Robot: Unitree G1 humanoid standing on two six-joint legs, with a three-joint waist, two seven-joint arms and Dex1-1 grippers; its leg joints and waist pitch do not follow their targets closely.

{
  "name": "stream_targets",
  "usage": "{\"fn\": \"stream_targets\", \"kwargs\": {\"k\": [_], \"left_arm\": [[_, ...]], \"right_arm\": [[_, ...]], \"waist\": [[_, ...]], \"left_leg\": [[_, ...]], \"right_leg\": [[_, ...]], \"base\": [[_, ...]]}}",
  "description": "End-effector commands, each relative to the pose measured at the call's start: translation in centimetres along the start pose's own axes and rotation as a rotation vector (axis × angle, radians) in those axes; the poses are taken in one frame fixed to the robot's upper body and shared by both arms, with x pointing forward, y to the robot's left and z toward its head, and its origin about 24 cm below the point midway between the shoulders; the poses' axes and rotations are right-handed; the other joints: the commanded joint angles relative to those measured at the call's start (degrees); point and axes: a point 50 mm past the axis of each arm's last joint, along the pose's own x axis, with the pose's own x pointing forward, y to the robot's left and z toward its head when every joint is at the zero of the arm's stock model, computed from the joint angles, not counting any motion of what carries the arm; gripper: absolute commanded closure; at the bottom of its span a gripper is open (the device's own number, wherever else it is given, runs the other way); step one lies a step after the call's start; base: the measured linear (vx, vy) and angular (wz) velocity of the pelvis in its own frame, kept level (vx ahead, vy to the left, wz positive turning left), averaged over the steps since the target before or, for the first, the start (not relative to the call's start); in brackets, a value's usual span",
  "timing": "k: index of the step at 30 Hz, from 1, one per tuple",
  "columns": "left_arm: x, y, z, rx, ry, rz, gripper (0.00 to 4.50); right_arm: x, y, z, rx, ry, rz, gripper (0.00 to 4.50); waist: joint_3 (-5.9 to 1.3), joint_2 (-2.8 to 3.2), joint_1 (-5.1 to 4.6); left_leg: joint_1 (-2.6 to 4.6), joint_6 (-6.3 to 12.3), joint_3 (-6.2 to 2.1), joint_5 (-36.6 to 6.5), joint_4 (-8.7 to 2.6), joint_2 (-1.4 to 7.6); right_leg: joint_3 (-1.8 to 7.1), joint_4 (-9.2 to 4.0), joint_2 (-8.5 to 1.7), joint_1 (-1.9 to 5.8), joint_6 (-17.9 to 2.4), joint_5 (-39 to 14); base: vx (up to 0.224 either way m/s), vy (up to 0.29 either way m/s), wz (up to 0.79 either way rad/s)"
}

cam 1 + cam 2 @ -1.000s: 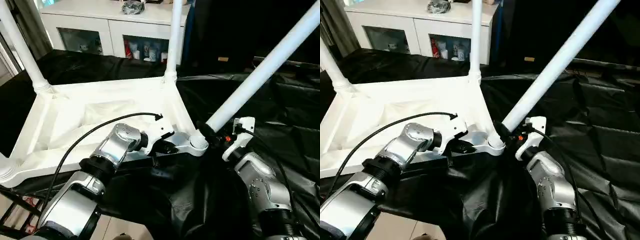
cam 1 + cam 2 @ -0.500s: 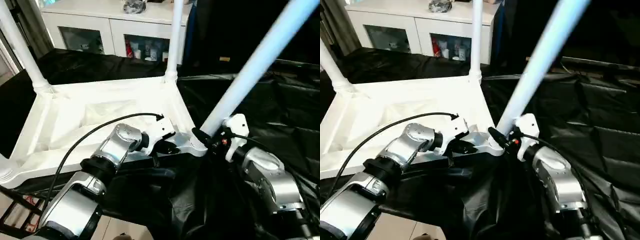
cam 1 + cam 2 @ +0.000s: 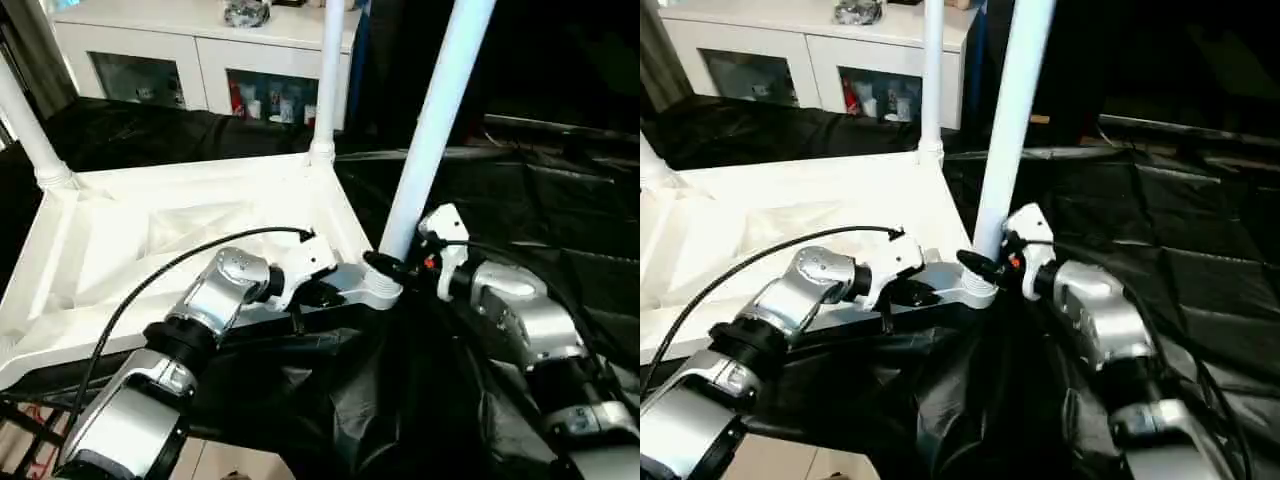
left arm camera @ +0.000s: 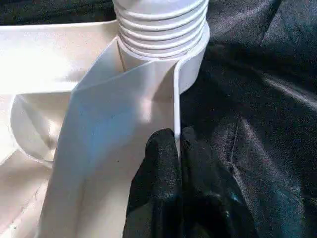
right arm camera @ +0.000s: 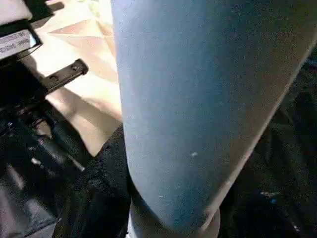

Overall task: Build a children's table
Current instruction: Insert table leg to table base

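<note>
Up close, left tool [image 4: 177,163] astride tabletop [image 3: 120,240] rim beside ribbed socket [image 4: 161,29].

1. Tabletop [image 3: 200,230], underside up, on the draped work table [image 3: 560,210], centre-left of frame.
2. Three legs in its corner sockets: upper left [image 3: 25,120], top centre [image 3: 327,80], nearest corner [image 3: 435,120].
3. Cabinet [image 3: 200,50] behind, along the top edge.

No text can be read. A small white label [image 5: 17,43] sits on a black part beyond the right gripper's fingers [image 5: 106,163], but its print is too blurred to make out.
</note>
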Motion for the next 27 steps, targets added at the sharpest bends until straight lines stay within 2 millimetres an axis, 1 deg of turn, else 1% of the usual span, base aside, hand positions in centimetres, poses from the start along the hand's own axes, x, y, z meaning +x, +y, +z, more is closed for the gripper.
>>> {"fn": "stream_targets", "kwargs": {"k": [1,2,3,4,5,8,9,11,12,13,14,15,16,17,18,19,20,22,27], "left_arm": [[0.2,-0.6,1.9,0.061,-0.084,-0.06,4.5],[0.1,-0.8,2.0,0.069,-0.088,-0.078,4.5],[0.1,-1.1,2.0,0.075,-0.089,-0.098,4.5],[0.1,-1.3,2.0,0.08,-0.084,-0.115,4.5],[0.1,-1.4,2.0,0.083,-0.08,-0.125,4.5],[0.0,-1.9,2.0,0.097,-0.066,-0.154,4.5],[-0.1,-2.1,1.9,0.103,-0.063,-0.171,4.5],[-0.3,-2.5,1.9,0.114,-0.055,-0.21,4.5],[-0.5,-2.8,1.8,0.128,-0.045,-0.236,4.5],[-0.7,-3.0,1.8,0.138,-0.037,-0.254,4.5],[-0.9,-3.3,1.7,0.147,-0.023,-0.287,4.5],[-1.1,-3.5,1.6,0.151,-0.016,-0.303,4.5],[-1.4,-3.8,1.5,0.156,-0.003,-0.345,4.5],[-1.4,-3.9,1.5,0.157,-0.001,-0.349,4.5],[-1.6,-4.0,1.5,0.153,0.007,-0.361,4.5],[-1.8,-4.0,1.4,0.153,0.013,-0.361,4.5],[-1.9,-3.9,1.5,0.153,0.013,-0.343,4.5],[-2.0,-3.6,1.6,0.151,0.009,-0.311,4.5],[-1.9,-2.3,2.0,0.13,-0.015,-0.173,4.5]], "right_arm": [[-0.7,1.0,-5.1,0.105,0.2,0.061,2.61],[-0.9,1.1,-5.3,0.097,0.208,0.089,2.61],[-1.1,1.2,-5.5,0.087,0.218,0.112,2.61],[-1.3,1.3,-5.6,0.073,0.227,0.131,2.61],[-1.4,1.3,-5.8,0.064,0.233,0.143,2.61],[-1.5,1.4,-5.9,0.039,0.241,0.171,2.61],[-1.6,1.4,-6.0,0.035,0.245,0.18,2.61],[-1.6,1.5,-6.0,0.036,0.249,0.193,2.61],[-1.6,1.4,-6.1,0.034,0.25,0.2,2.61],[-1.7,1.4,-6.1,0.032,0.252,0.204,2.61],[-1.7,1.4,-6.1,0.027,0.255,0.213,2.62],[-1.7,1.4,-6.1,0.025,0.256,0.218,2.62],[-1.8,1.4,-6.1,0.029,0.261,0.234,2.62],[-1.8,1.4,-6.1,0.029,0.262,0.236,2.62],[-1.8,1.4,-6.1,0.027,0.265,0.244,2.62],[-1.8,1.4,-6.1,0.025,0.266,0.249,2.62],[-1.8,1.4,-6.1,0.024,0.267,0.254,2.62],[-1.8,1.4,-6.1,0.018,0.267,0.255,2.62],[-1.6,1.4,-6.2,0.016,0.253,0.233,2.62]], "waist": [[-2.6,-0.28,0.59],[-2.67,-0.38,0.65],[-2.77,-0.35,0.74],[-2.81,-0.41,0.85],[-2.88,-0.51,1.02],[-2.96,-0.37,1.22],[-2.96,-0.42,1.22],[-2.96,0.06,1.12],[-2.98,-0.04,1.1],[-2.89,0.0,1.02],[-2.9,0.25,1.08],[-2.92,0.19,1.0],[-2.84,0.13,0.85],[-2.76,0.08,0.74],[-2.66,0.26,0.77],[-2.54,0.22,0.69],[-2.46,0.39,0.71],[-2.46,0.28,0.66],[-2.58,0.4,0.67]], "left_leg": [[0.12,1.01,-0.7,-19.08,-4.51,1.96],[0.18,1.16,-0.61,-18.69,-4.44,1.96],[0.21,1.27,-0.6,-18.16,-4.38,2.0],[0.04,1.94,-0.38,-16.41,-4.28,1.89],[0.01,2.32,-0.32,-15.34,-4.18,1.82],[0.02,2.64,-0.3,-13.71,-4.15,1.86],[-0.03,2.75,-0.29,-13.3,-4.13,1.83],[0.02,2.72,-0.29,-13.32,-4.17,1.89],[0.12,2.63,-0.3,-13.72,-4.21,1.97],[0.15,2.59,-0.25,-14.13,-4.26,1.9],[0.19,2.41,-0.32,-14.41,-4.29,1.93],[0.2,2.22,-0.35,-14.77,-4.37,2.01],[0.26,1.85,-0.38,-15.67,-4.48,2.01],[0.24,1.86,-0.36,-15.91,-4.52,1.97],[0.49,1.55,-0.39,-17.0,-4.62,2.03],[0.47,1.43,-0.41,-17.61,-4.69,1.98],[0.7,0.97,-0.5,-19.28,-4.79,2.02],[0.84,0.5,-0.57,-20.31,-4.81,1.96],[0.85,0.45,-0.55,-20.06,-4.76,1.93]], "right_leg": [[2.9,-5.03,-4.03,2.28,-9.46,-20.8],[2.92,-4.97,-3.99,2.26,-9.77,-19.87],[2.94,-4.74,-4.03,2.32,-10.2,-18.64],[2.96,-4.48,-3.91,2.53,-11.21,-15.64],[2.91,-4.33,-3.96,2.67,-11.4,-14.92],[2.89,-4.2,-3.97,2.78,-11.62,-14.01],[2.87,-4.17,-3.88,2.8,-11.7,-13.46],[2.87,-3.97,-3.75,2.85,-12.45,-11.95],[2.83,-3.99,-3.74,2.85,-12.65,-11.98],[2.82,-4.08,-3.64,2.8,-12.66,-12.55],[2.83,-4.08,-3.71,2.82,-12.65,-12.8],[2.82,-4.06,-3.71,2.87,-12.67,-12.88],[2.8,-4.13,-3.63,2.87,-12.54,-13.72],[2.81,-4.23,-3.57,2.86,-12.44,-14.21],[2.84,-4.39,-3.62,2.73,-12.28,-15.77],[2.84,-4.51,-3.56,2.7,-12.05,-16.73],[2.84,-4.74,-3.67,2.59,-11.57,-19.09],[2.86,-5.03,-3.71,2.5,-10.92,-21.18],[2.89,-4.96,-3.59,2.48,-11.01,-19.77]], "base": [[0.0,0.0,0.0],[0.0,0.0,0.0],[0.0,0.0,0.0],[0.0,0.0,0.0],[0.0,0.0,0.0],[0.0,0.0,0.0],[0.0,0.0,0.0],[0.0,0.0,0.0],[0.0,0.0,0.0],[0.0,0.0,0.0],[0.0,0.0,0.0],[0.0,0.0,0.0],[0.0,0.0,0.0],[0.0,0.0,0.0],[0.0,0.0,0.0],[0.0,0.0,0.0],[0.0,0.0,0.0],[0.0,0.0,0.0],[0.0,0.0,0.0]]}}
